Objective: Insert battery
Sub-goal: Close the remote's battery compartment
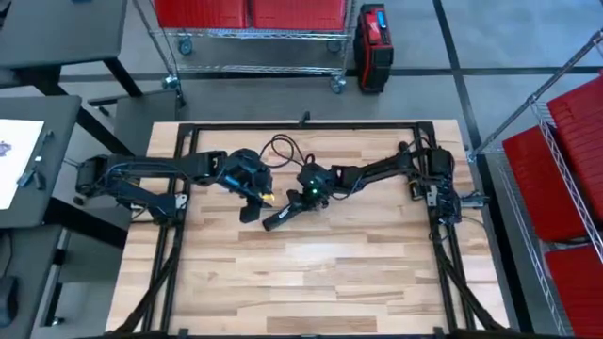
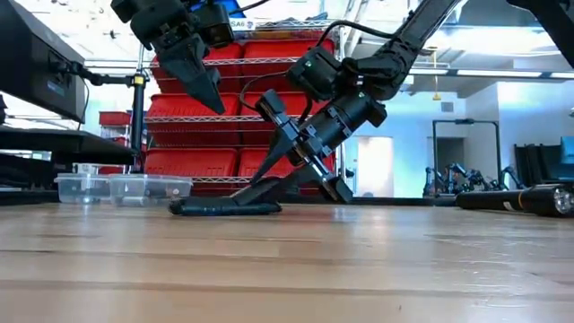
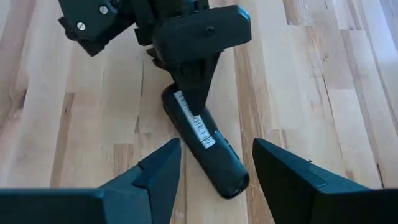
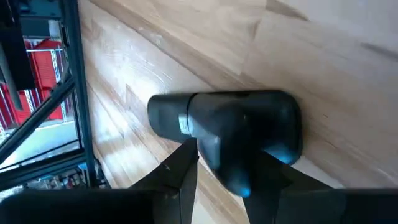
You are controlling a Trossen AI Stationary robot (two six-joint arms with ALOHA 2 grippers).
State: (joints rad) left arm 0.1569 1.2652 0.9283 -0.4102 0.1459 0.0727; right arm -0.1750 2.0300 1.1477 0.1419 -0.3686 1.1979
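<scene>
**Right gripper holds a dark piece against the black device on the wooden table**

The right gripper [image 4: 221, 165] holds a dark piece over a smooth, rounded black device [image 3: 205, 146] bearing a white label, lying flat on the pale planked table [image 1: 311, 282]. The left gripper [image 3: 214, 171] hovers just above it, its angular dark fingers [image 3: 158, 171] spread and empty.

My bench [image 1: 311, 273] is pale wood in glued strips, smooth with a faint satin sheen and visible grain. The black device [image 3: 205, 146] I'm working on looks like matt plastic with a slight gloss along its rounded edge, and it carries a small white paper-like label [image 3: 194, 119]. The left gripper's fingers [image 3: 155, 171] read as matt dark plastic. The shelving [image 1: 250, 38] behind is bare wire metal, holding glossy red plastic bins [image 1: 247, 12].
</scene>
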